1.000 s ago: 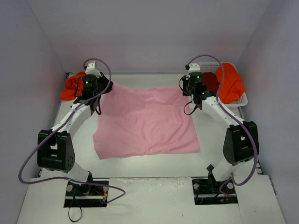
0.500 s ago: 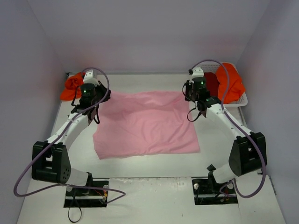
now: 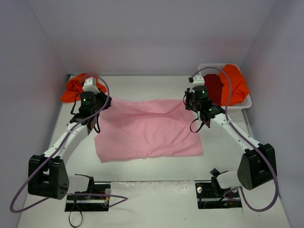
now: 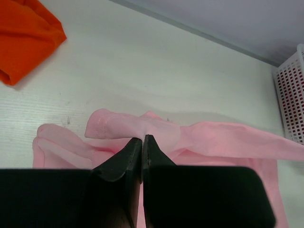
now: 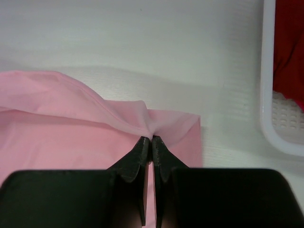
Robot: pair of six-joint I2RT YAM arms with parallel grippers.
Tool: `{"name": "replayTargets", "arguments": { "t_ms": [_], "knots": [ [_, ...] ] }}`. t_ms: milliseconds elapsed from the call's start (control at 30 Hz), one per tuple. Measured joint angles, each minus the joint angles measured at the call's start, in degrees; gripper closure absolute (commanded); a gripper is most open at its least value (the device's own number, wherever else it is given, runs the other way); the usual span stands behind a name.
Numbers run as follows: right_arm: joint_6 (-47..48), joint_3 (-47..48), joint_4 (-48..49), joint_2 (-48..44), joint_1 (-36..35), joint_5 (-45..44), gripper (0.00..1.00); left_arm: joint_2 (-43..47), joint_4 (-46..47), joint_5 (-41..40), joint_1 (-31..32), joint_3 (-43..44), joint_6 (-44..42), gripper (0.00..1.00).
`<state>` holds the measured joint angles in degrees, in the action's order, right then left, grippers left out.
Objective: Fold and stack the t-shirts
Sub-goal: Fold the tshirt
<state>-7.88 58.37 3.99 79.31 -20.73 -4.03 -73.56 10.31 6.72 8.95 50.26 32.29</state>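
A light pink t-shirt point(image 3: 147, 130) lies spread in the middle of the table, its far edge lifted and pulled toward the near side. My left gripper point(image 3: 97, 110) is shut on its far left corner point(image 4: 142, 128), the cloth pinched between the black fingers point(image 4: 124, 156). My right gripper point(image 3: 194, 105) is shut on the far right corner point(image 5: 152, 128). An orange t-shirt point(image 3: 76, 88) lies bunched at the far left point(image 4: 26, 38). Another orange t-shirt point(image 3: 234, 83) and a dark red one point(image 3: 213, 88) sit in the basket.
A white latticed basket point(image 3: 247, 100) stands at the far right corner, its rim point(image 5: 268, 118) close to my right gripper and its wall point(image 4: 292, 95) showing in the left wrist view. Purple-grey walls close in the far side and both sides.
Both grippers have moved toward the near side, dragging the pink shirt's far edge with them. That edge now rises in a fold over the rest of the shirt.
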Motion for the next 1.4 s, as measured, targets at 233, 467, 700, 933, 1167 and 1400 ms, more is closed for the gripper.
{"name": "replayTargets", "arguments": {
  "t_ms": [233,467,700,933,1167,1400],
  "knots": [
    [-1.2,-4.5,-1.3,-3.2,-2.8,-1.6,1.00,4.6,-2.0,-1.0,0.1,-2.8,0.8,1.00],
    [-3.1,-8.5,-3.8,-9.7,-4.9,-3.7,1.00,11.1,-3.8,-1.3,0.7,-7.8,2.1,1.00],
    [-5.1,-10.3,-5.4,-14.1,-6.8,-5.5,1.00,14.9,-6.0,-2.4,2.7,-10.3,2.5,1.00],
    [-7.3,-12.0,-8.1,-16.1,-7.6,-6.3,1.00,16.4,-7.7,-4.2,4.8,-10.7,2.6,1.00],
    [-9.9,-13.4,-10.3,-17.4,-9.4,-7.2,1.00,18.9,-9.4,-5.9,6.4,-10.8,3.2,1.00],
    [-12.6,-13.6,-12.6,-19.9,-10.9,-8.6,1.00,21.5,-11.4,-8.0,6.9,-11.6,4.7,1.00]
  ]
}}
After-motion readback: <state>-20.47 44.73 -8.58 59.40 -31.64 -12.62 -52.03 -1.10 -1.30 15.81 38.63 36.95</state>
